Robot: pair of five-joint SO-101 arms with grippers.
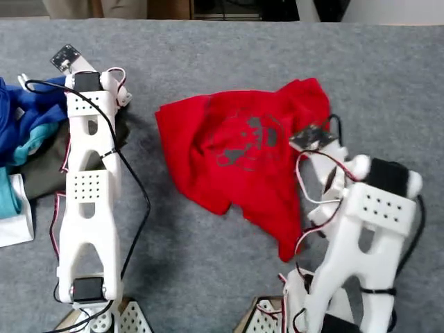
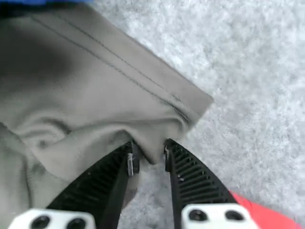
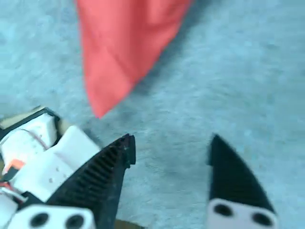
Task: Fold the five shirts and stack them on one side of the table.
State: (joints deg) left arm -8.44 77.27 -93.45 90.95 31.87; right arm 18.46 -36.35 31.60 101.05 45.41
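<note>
At left end effector [image 2: 150,151], olive shirt [image 2: 95,90]

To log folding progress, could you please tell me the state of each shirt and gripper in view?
Red cloth shirt with a dark print: unfolded, crumpled, mid-table.
Grey-olive cloth shirt: rumpled, one fold loose.
Blue cloth shirt: crumpled in the heap at the table's side.
Teal cloth shirt: crumpled in that heap.
Left gripper: part open at the grey-olive shirt's fold.
Right gripper: open, empty, above the grey table.
</note>
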